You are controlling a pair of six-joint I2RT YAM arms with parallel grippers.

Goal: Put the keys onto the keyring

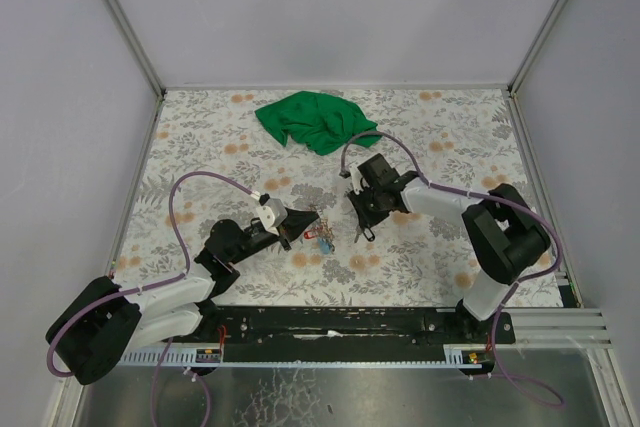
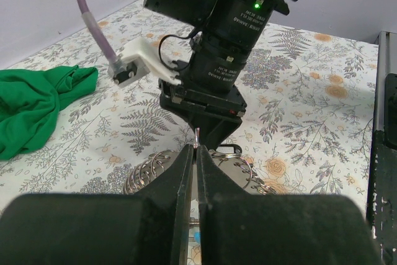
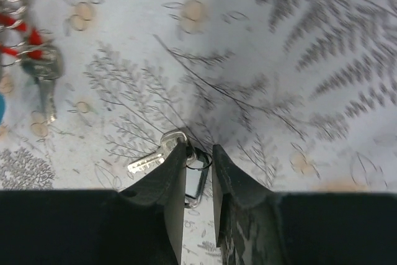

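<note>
Left pincer: raised well above the desk, left of centre, pointing right. Its jaws are fully together. In the left wrist view a thin pink-red sliver projects from the tips; what the sliver belongs to cannot be determined.

Keys: hanging in a bunch from the left pincer tip. One red tag hangs closest to the tip, and one light blue tag hangs just right of it. In the right wrist view a grey key hangs beside the red tag, at the left edge of the picture.

Keyring: a coiled grey wire loop hanging at the left pincer's tips, touching the far side of the key bunch. In the left wrist view its coils show on both sides of the closed jaws, just beyond them.

Right pincer: right of the key bunch, tilted down toward the desk, between the keyring and its own arm. Its jaws stand narrowly apart. A small dark ring and a pale metal piece sit in the gap. A silver key extends to the left from the gap, lying flat on the desk. Whether the jaws clamp these parts cannot be determined.

Green cloth: crumpled at the far side of the desk, near centre, well apart from both pincers.
</note>
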